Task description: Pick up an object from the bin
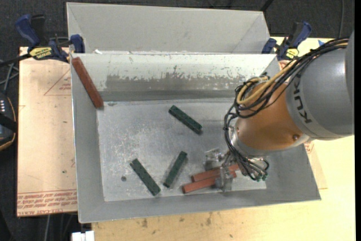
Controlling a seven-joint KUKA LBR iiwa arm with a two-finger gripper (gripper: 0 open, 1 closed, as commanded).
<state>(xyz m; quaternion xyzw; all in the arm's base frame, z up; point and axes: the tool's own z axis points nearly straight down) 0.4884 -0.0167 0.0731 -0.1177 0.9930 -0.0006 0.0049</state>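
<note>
Hanging low over the near-right part of the grey bin (87,178), the claw (225,171) sits on top of two reddish-brown bars (198,182) lying close together; whether it is spread or pressed together cannot be told. Just left of them lies a slanted dark green bar (175,169), with a second green bar (145,176) further left. A third green bar (185,119) lies farther back, and a long brown bar (86,83) leans in the far-left corner.

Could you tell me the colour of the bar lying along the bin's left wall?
The bar is reddish brown, clearest in the camera view.
</note>
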